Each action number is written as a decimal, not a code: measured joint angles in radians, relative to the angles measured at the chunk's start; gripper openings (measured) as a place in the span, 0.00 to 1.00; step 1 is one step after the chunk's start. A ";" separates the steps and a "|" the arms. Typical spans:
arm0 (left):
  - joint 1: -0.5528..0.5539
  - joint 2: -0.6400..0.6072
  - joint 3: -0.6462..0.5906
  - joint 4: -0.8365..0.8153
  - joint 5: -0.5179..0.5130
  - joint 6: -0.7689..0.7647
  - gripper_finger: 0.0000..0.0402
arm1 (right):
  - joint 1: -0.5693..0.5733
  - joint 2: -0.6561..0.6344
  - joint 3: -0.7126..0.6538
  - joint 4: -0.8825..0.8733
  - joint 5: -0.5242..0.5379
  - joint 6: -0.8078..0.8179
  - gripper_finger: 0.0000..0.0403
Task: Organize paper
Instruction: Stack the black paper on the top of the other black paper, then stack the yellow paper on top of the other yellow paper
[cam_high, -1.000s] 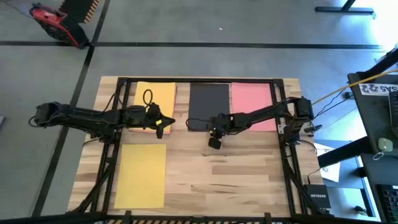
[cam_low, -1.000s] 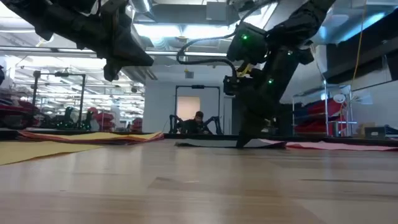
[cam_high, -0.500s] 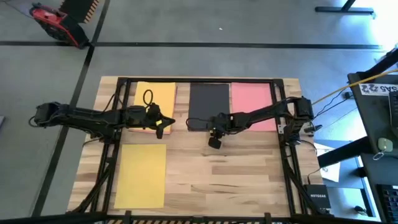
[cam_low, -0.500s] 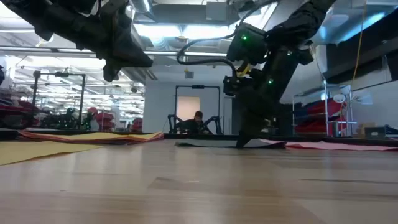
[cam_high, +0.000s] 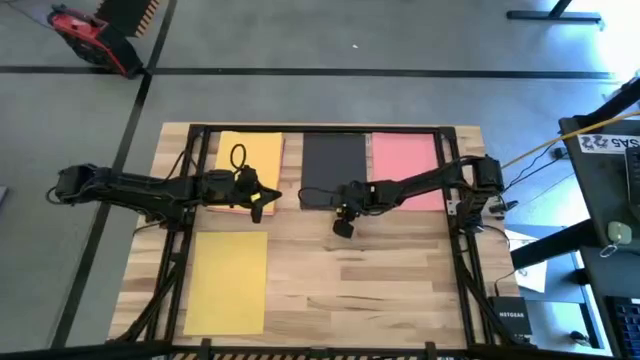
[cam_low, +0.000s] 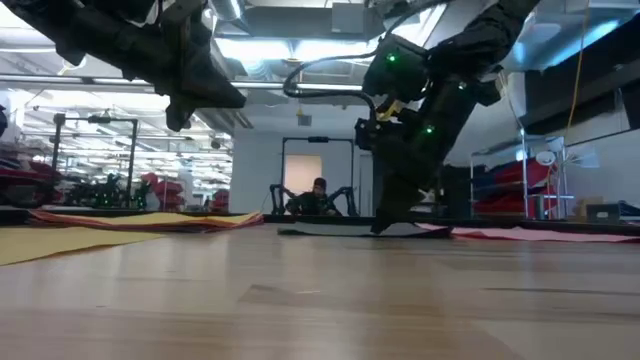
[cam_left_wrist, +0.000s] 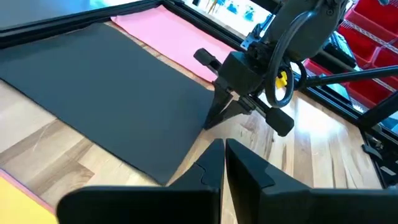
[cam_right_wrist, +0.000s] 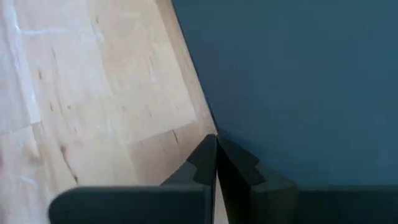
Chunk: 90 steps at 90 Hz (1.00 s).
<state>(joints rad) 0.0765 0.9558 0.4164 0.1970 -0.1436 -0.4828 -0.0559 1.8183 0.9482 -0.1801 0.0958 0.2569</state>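
Right gripper (cam_high: 342, 212) | you're pinching the black sheet (cam_high: 335, 165) at its near edge, fingers closed | sheet's long axis running toward 12 o'clock | left gripper (cam_high: 262, 199) waiting closed, empty, at 9 o'clock.

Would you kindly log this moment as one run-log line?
right gripper: shut on black sheet edge | left gripper: shut, above table, beside yellow sheet

Pale wooden worktop (cam_high: 330, 270) inside a black frame (cam_high: 300, 128) on a grey floor (cam_high: 380, 40) crossed by dark lines. Behind: ceiling strip lights (cam_low: 290, 45), a lit doorway (cam_low: 305, 165), red bins (cam_left_wrist: 373, 31), a seated person (cam_low: 318, 192).
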 joint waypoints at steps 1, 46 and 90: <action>0.000 0.000 0.000 0.000 0.000 0.000 0.00 | 0.000 0.000 0.000 0.000 0.000 0.000 0.00; -0.060 0.000 0.001 -0.335 0.081 0.013 0.00 | 0.003 0.000 0.028 -0.040 -0.027 0.002 0.00; -0.174 0.068 0.001 -0.573 -0.185 0.021 0.08 | 0.003 -0.002 0.163 -0.083 0.097 -0.058 0.04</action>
<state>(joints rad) -0.0971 1.0241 0.4171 -0.3760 -0.3286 -0.4618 -0.0528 1.8168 1.1114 -0.2630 0.1928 0.1993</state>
